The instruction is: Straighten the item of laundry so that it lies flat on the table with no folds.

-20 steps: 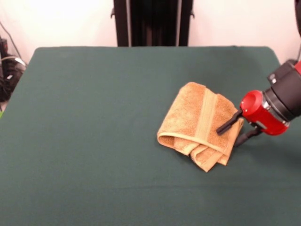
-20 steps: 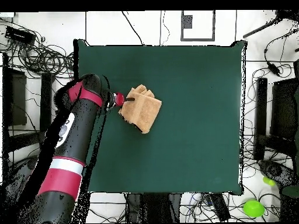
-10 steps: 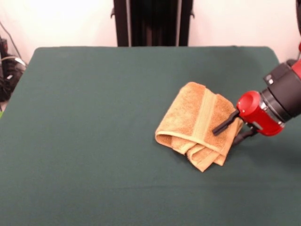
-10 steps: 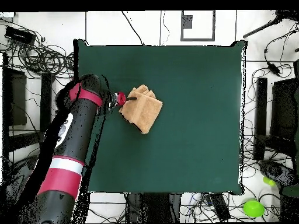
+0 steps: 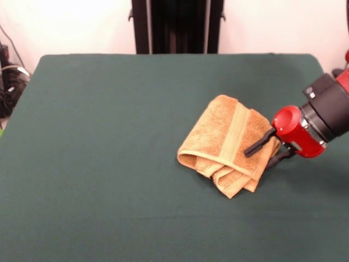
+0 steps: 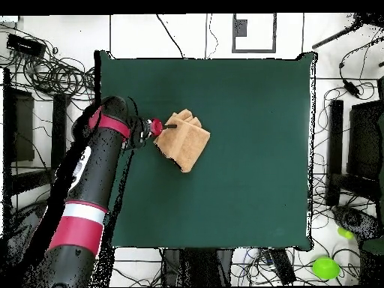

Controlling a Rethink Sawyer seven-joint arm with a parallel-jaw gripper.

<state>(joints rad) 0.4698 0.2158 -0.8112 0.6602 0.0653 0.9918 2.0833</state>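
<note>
The gripper (image 5: 263, 152) is open around the right-hand edge of the towel (image 5: 226, 143), one finger on top and one underneath, and it's nudging the whole bundle a touch leftward across the table (image 5: 109, 136) from a second ago. The towel is still sitting folded in several layers right of centre, so the flattening is hardly begun.

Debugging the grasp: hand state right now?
Hand: open around the towel edge, one finger above the fabric, one below.

light: glaring off the wall (image 5: 65, 22) | shadows: lying soft under the towel (image 5: 226, 144) | focus: staying mildly soft
</note>
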